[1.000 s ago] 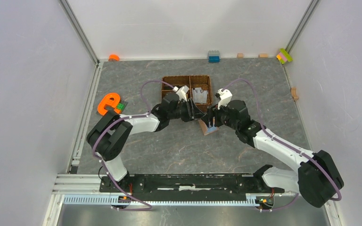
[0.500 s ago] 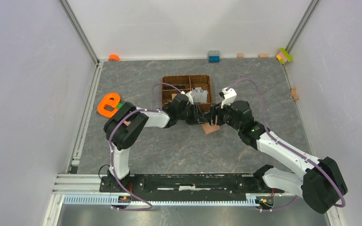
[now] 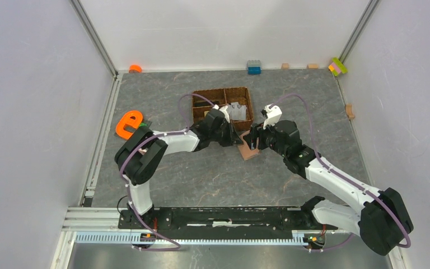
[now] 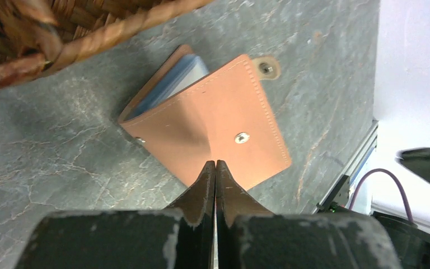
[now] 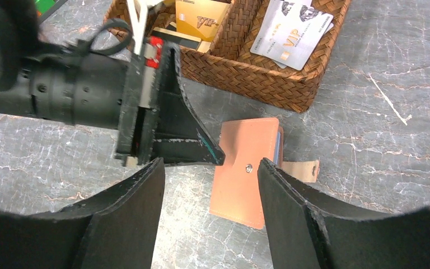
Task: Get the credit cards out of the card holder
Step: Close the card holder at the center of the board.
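The card holder (image 3: 250, 147) (image 4: 213, 123) (image 5: 243, 168), a salmon-pink wallet, lies closed on the grey table just in front of the basket. Its snap tab (image 5: 302, 170) sticks out unfastened. A pale blue-grey card edge (image 4: 173, 84) shows between the flaps. My left gripper (image 3: 236, 140) (image 4: 215, 163) is shut with nothing in it. Its tips sit at the holder's left cover, touching or just above it. My right gripper (image 3: 256, 141) (image 5: 211, 165) hangs open above the holder, one finger on each side. A gold card (image 5: 201, 17) lies in the basket.
The brown woven basket (image 3: 201, 98) (image 5: 246, 78) (image 4: 61, 39) stands right behind the holder, with white VIP cards (image 5: 291, 31) in its right compartment. An orange letter "e" (image 3: 127, 124) lies at the left. Small blocks (image 3: 253, 67) line the back wall.
The left gripper's jaws have closed from partly open to shut, and its arm has shifted. The holder still lies on the table, slightly shifted. The right gripper stayed open.
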`<state>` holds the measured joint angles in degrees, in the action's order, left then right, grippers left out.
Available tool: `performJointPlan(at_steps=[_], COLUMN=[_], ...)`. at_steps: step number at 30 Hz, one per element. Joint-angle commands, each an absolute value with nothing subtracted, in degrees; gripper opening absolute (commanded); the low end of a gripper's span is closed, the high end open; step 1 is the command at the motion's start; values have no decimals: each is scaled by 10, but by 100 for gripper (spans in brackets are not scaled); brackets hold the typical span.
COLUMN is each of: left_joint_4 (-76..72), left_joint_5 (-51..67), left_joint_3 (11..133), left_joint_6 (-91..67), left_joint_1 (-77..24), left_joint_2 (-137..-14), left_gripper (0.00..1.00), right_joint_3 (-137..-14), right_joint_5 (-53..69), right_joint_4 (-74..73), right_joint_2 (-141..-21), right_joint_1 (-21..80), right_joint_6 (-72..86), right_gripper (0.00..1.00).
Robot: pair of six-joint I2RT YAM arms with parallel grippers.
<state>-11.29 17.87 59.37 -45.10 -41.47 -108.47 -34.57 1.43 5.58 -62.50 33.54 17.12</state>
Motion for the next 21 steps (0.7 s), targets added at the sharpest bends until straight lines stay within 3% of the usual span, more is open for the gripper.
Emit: performJointPlan(at_steps=[1, 13, 21], left_joint_4=[-113, 28, 5], left_joint_5=[155, 127, 113], left_joint_3=[588, 683, 652], left_joint_6=[-418, -412, -384], left_joint_1=[-419, -424, -445], left_joint_2=[-1044, -1157, -1071], left_gripper=[2, 2, 2], right_joint_3=[-338, -338, -335], right_joint_5=[4, 4, 4], right_joint_4=[79, 79, 82], right_joint_2=[-606, -606, -599], right_joint_1=[337, 337, 337], right_joint_6=[173, 175, 173], right_gripper=[66, 66, 66])
